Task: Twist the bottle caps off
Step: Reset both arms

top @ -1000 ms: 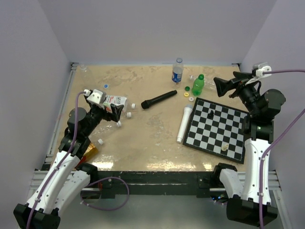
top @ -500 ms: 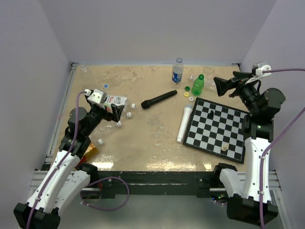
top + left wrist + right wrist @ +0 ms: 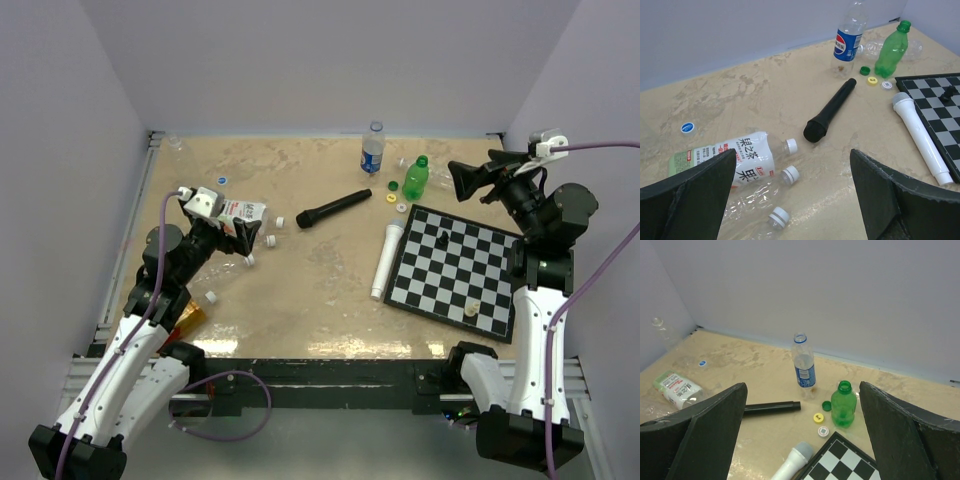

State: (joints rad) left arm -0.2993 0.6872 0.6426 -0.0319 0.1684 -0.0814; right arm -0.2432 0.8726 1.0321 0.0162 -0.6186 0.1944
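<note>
Three loose bottle caps (image 3: 818,417), green, yellow and white, are seen past the black microphone's (image 3: 830,111) handle end, beside the green bottle (image 3: 843,407). Clear capped bottles (image 3: 752,197) are laid near its head. The left gripper (image 3: 793,152) and right gripper (image 3: 803,385) are spread apart, empty.

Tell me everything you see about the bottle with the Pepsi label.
The Pepsi bottle is clear plastic with a blue label around its middle. Its neck looks open, with only a blue ring on it. It stands upright at the far side of the table, apart from the green bottle beside it.
</note>
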